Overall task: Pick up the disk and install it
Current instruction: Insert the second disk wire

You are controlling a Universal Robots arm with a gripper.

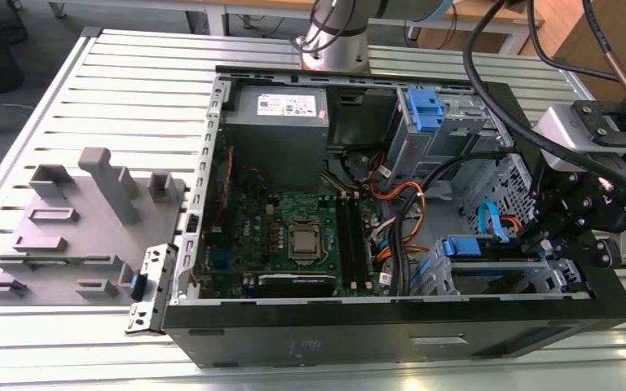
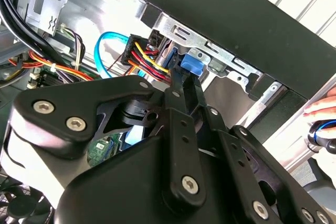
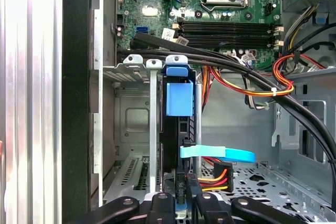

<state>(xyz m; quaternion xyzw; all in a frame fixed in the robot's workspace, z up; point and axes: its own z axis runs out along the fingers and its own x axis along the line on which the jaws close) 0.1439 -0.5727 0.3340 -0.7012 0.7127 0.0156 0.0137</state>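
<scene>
Black jointed gripper (image 3: 181,203) metal fills the first wrist view's lower edge, its fingers pinched on the disk (image 3: 177,129), a slim dark slab with blue plastic tab standing upright in the grey steel cage (image 3: 131,108). Thick black cables (image 3: 252,77) cross above; a flat blue cable (image 3: 220,154) lies just beside it.

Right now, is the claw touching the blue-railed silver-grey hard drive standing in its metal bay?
Cannot tell: in the first wrist view the claw meets the disk's near end, but contact is hidden.
</scene>
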